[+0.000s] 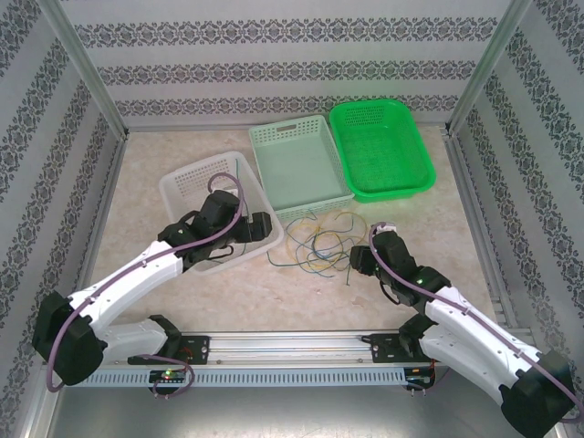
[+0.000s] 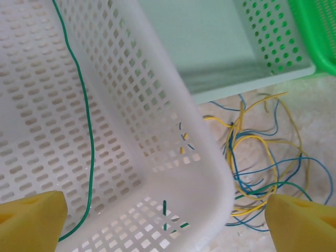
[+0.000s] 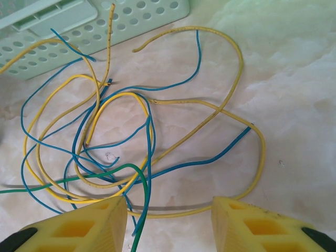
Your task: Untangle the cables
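Observation:
The cables (image 1: 315,239) lie as a loose tangle of yellow, blue and green strands on the table between the two grippers. One more dark green cable (image 2: 86,121) lies inside the white basket (image 2: 157,79). My left gripper (image 2: 165,227) is wide open above the basket's near right corner, empty, with the tangle (image 2: 262,157) just to its right. My right gripper (image 3: 168,226) is open over the tangle's near right edge. A green strand (image 3: 137,210) runs down between its fingers beside the left one (image 3: 84,226), unpinched. A yellow loop (image 3: 247,131) curves ahead of it.
Behind the tangle stands a pale green basket (image 1: 301,169), and a bright green basket (image 1: 379,146) sits to its right. The white basket (image 1: 182,187) is at the left, partly under my left arm. Patterned walls close in the table on three sides.

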